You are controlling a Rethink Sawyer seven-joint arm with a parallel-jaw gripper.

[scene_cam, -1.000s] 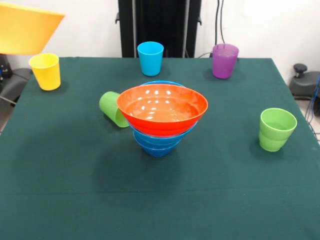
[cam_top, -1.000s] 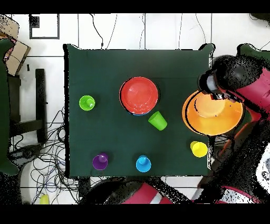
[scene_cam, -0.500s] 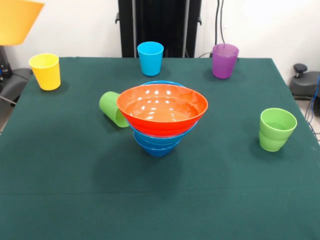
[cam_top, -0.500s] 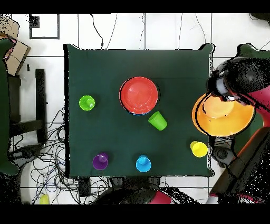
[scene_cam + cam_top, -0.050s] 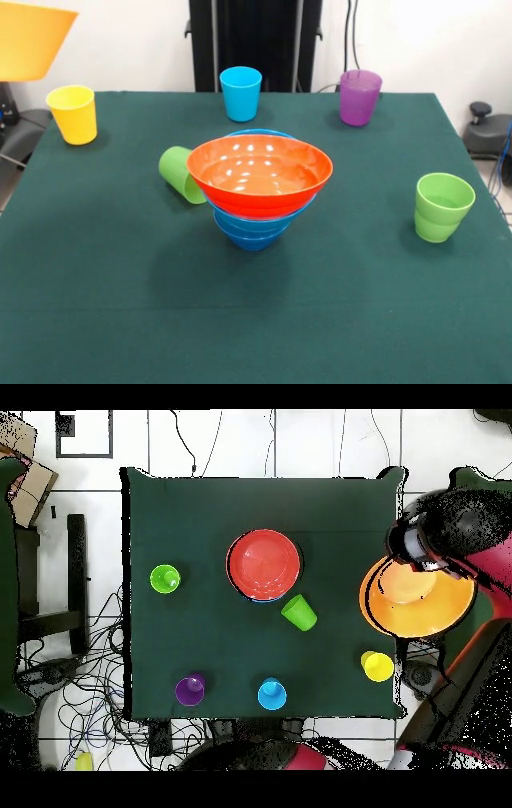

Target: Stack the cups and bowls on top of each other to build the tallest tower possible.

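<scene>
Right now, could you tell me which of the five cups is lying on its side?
The green cup beside the bowl stack; it is tipped over, while the other green cup and the rest stand upright.

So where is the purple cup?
In the front view the purple cup stands upright at the table's far right, right of the blue cup.

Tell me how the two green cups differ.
The green cup by the bowl pile lies on its side, its mouth turned toward the bowls; the other green cup stands upright, mouth up. The tipped one rests right against the stacked bowls, though whether it touches them is unclear; the upright one stands alone near the table's side. Both are plain green tumblers of about the same size.
</scene>
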